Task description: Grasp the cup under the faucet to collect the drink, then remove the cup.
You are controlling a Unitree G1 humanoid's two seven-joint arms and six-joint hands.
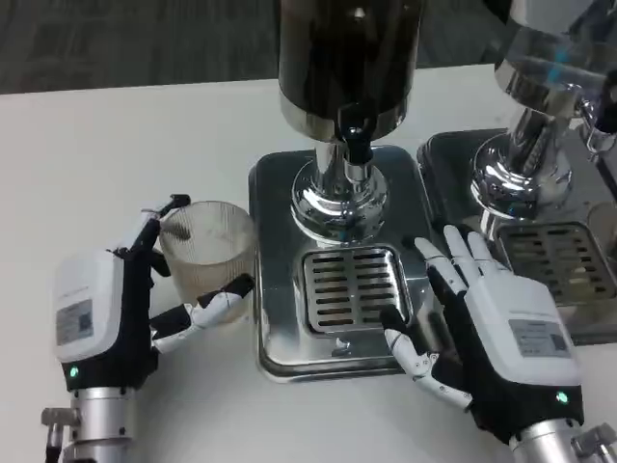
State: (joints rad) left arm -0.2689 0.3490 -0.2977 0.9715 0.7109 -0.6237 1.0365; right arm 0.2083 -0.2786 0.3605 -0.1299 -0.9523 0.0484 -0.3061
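The left hand [101, 318] wraps its fingers [217, 301] around the ribbed clear cup [205, 249], which stands on the white table [116, 154] just left of the dispenser base [280, 347], not under the faucet [355, 145]. The right hand [496, 333] lies spread, holding nothing, beside the drip grate [349, 287].

A ribbed, translucent plastic cup [205, 246] with a cloudy finish. A drink dispenser [347, 68] with a dark glossy tank and mirror-polished chrome base [280, 289], its slotted metal drip grate [352, 287] brushed. The desk [96, 154] is smooth matt white. Fingers [207, 309] look glossy white and black plastic.
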